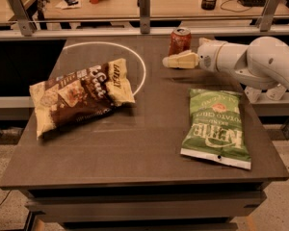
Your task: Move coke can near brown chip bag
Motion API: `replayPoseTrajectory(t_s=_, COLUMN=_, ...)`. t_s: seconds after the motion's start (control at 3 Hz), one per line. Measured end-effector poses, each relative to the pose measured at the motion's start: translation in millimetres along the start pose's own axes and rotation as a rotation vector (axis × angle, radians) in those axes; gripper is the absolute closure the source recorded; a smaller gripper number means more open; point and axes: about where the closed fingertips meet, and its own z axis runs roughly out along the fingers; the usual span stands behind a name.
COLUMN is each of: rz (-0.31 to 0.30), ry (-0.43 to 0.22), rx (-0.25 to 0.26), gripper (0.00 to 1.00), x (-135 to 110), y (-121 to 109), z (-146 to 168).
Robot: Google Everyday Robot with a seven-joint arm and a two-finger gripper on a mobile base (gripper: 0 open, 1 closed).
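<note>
- The table [135,153] is a dark, flat slab with a thin white circle [145,73] drawn on its far-left part.
- The coke can [179,38] stands upright near the far edge of the table, right of the white circle and outside it, its silver top showing.
- The gripper [167,61] reaches in from the right on a pale, rounded arm [260,57]. Its cream tip points left and sits low in front of the can's base.
- Gripper and can overlap in this view, so I cannot tell whether they touch; the gripper is spread wide.
- The brown chip bag [79,95] lies flat on the left half of the table, tilted, with its cream-yellow upper corner crossing into the circle's lower edge. It is well apart from the can.
- A green chip bag [216,124] lies flat on the right half, nearer the front edge, its lettering upside down from here. It sits below the arm and clear of the can.
</note>
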Motion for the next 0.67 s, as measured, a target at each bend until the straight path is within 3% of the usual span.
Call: replayPoseTrajectory(t_s=0.67, rz=-0.021, ry=0.013, rx=-0.103, gripper=0.41, x=-4.3, y=11.9, z=21.8)
